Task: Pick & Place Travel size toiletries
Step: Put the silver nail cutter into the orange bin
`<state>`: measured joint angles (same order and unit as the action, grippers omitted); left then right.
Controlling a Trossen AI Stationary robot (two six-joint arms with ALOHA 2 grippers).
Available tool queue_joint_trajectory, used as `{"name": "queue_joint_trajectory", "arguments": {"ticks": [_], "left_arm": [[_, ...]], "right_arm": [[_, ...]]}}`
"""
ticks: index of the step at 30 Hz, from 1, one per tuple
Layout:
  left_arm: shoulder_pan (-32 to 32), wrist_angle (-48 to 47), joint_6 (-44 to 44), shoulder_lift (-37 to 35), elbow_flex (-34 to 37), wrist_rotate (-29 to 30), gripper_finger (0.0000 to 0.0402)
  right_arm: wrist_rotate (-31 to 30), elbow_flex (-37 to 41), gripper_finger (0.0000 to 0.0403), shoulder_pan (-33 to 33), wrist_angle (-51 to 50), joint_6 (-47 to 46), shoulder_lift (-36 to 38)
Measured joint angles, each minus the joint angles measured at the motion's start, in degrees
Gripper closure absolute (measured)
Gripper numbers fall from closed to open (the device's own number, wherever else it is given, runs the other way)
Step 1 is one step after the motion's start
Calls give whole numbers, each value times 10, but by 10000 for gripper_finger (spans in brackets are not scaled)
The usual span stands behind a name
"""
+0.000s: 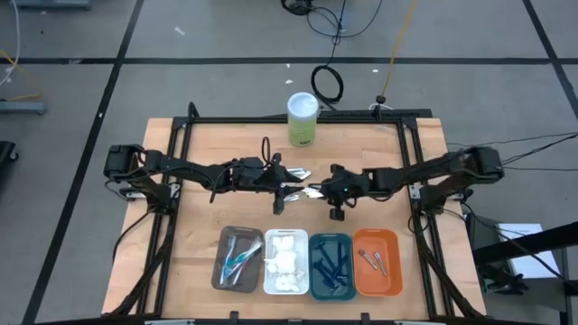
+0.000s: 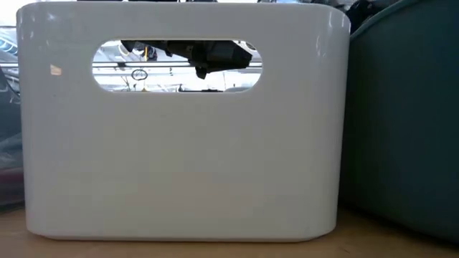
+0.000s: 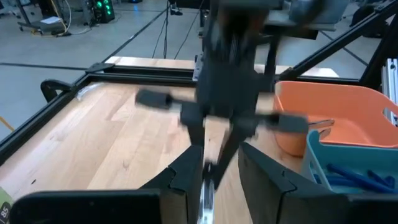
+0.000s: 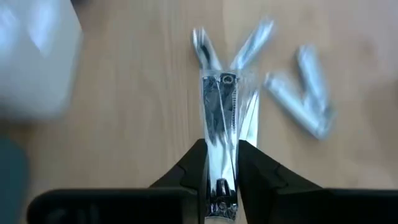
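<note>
Toiletries are mostly sorted already: toothbrushes (image 1: pixel 237 259) in the brown tray (image 1: pixel 219 273), white wads (image 1: pixel 285 262) in the white tray (image 1: pixel 268 285), blue razors (image 1: pixel 330 267) in the teal tray (image 1: pixel 315 289), and silver tools (image 1: pixel 373 261) in the orange tray (image 1: pixel 388 275). Another silver nail clipper (image 4: pixel 219 118) is in play at mid-table, where both arms meet above the bare wood. The right gripper (image 4: pixel 222 163) has its jaws closed narrow on the clipper's body, as its wrist view shows plainly. The left gripper (image 3: pixel 213 163) points at the same spot with jaws fairly narrow and something shiny between them, though whether it grips that I cannot tell. More silver clippers (image 4: pixel 308 93) lie just beside on the table (image 1: pixel 208 158). To do this step well, I judge the right arm should lift straight up, clear of the neighbouring clippers, once the left jaws are clear, then carry to the orange tray and release low.
</note>
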<state>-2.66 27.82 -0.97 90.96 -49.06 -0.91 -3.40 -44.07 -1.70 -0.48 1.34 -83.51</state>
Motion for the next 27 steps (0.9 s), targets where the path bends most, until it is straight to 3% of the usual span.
{"name": "queue_joint_trajectory", "arguments": {"ticks": [7, 16, 21, 27], "left_arm": [[0, -4, 0, 0, 0, 0, 298], [-1, -2, 6, 0, 0, 0, 298], [-1, 4, 7, 0, 0, 10, 298], [-1, 3, 6, 0, 0, 10, 298]], "right_arm": [[7, -2, 352, 41, -111, -58, 134], [92, -1, 352, 163, -312, -284, 256], [155, 18, 352, 259, -321, -429, 284], [117, 73, 351, 343, -308, -597, 293]]}}
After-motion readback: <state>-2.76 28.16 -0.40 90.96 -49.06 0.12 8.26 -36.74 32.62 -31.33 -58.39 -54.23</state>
